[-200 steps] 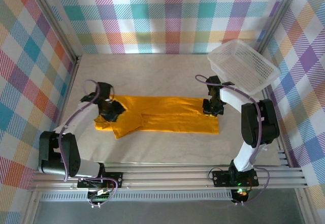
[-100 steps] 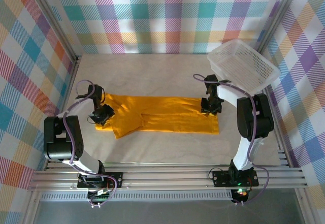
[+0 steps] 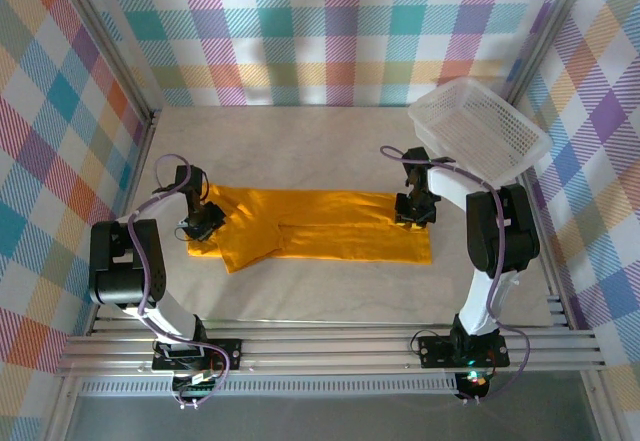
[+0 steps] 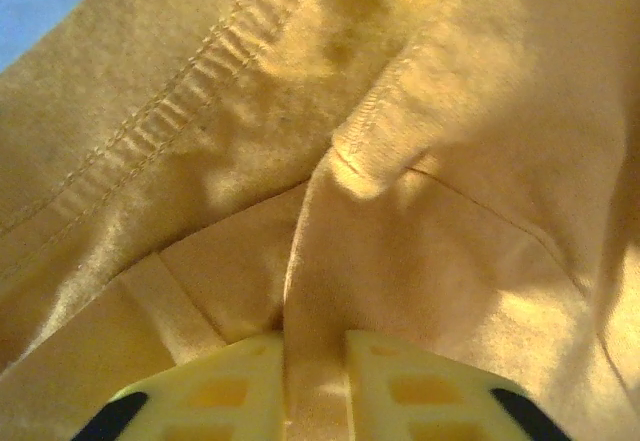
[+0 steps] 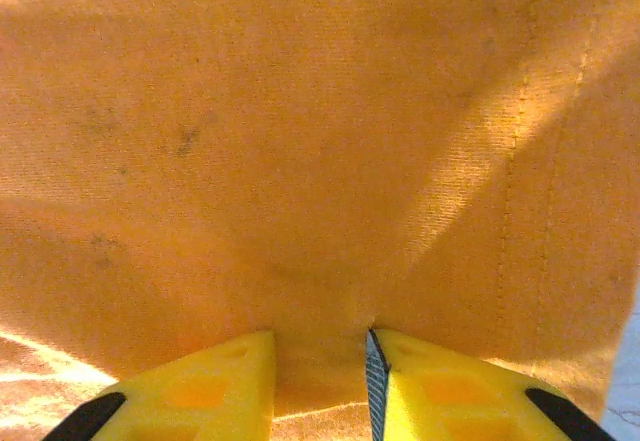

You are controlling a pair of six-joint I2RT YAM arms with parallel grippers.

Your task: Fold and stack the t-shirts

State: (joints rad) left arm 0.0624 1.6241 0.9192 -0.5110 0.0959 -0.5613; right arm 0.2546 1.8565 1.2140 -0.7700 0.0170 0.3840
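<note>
Moved: left gripper [image 3: 202,223], now closing on t-shirt [image 3: 340,229] left edge; right gripper [image 3: 415,212] now partly open around hem.

White links join bulky black housings on the left arm [image 3: 150,217] and right arm [image 3: 452,183], each trailing a looped purple-grey cable [image 3: 165,158]. The left gripper [image 4: 315,341] and right gripper [image 5: 320,336] have yellow pocketed fingers [image 4: 215,393], black at 5 and 7 o'clock. One inner pad seems ridged.

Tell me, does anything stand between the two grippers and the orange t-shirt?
Nothing visible does. The left gripper is closing on a ridge of the t-shirt between its fingers, and the right gripper has the cloth between its own too. The white basket stands apart, at the far right.
</note>
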